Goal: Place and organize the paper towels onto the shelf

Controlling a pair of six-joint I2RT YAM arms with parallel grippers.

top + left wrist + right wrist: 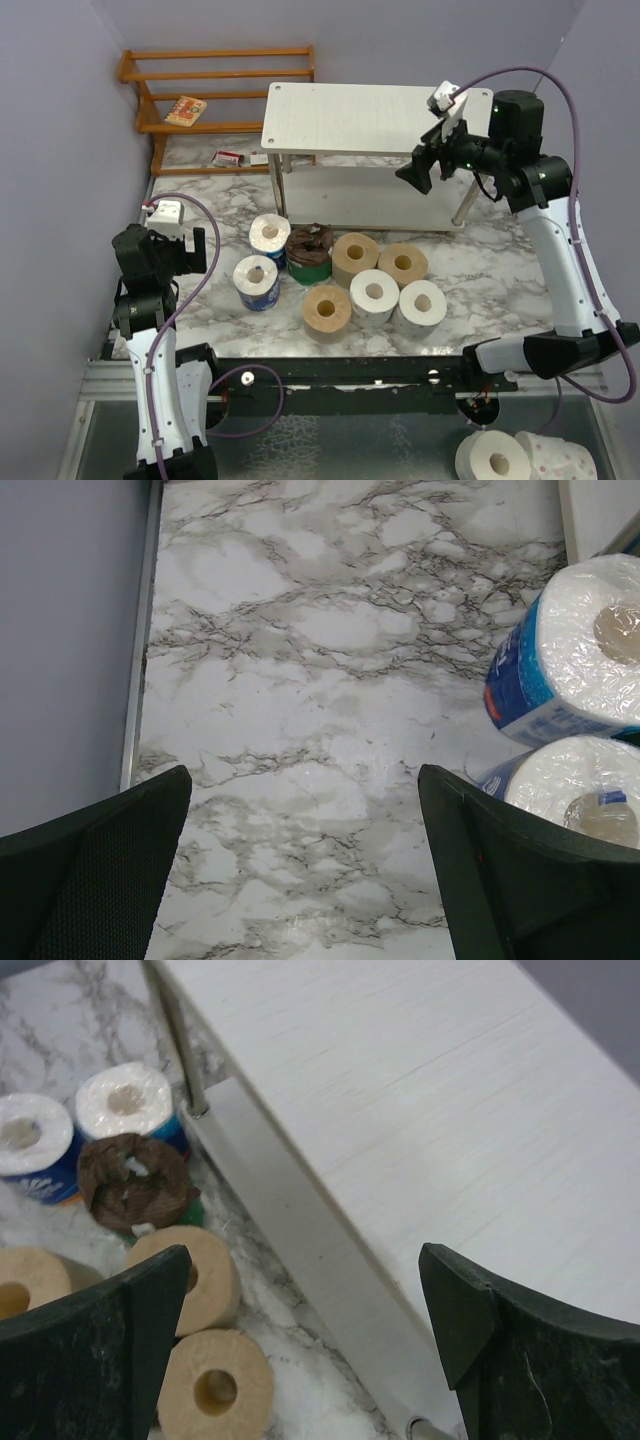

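Eight paper towels stood on end, bunched at centre frame on the marble table, just in front of the two-tier shelf; none shelved yet. Left gripper and right gripper were spread wide, holding nothing. Rolls judged light, soft and crushable, the blue-wrapped rolls slick: grip gently across the girth, or put one finger down the core.
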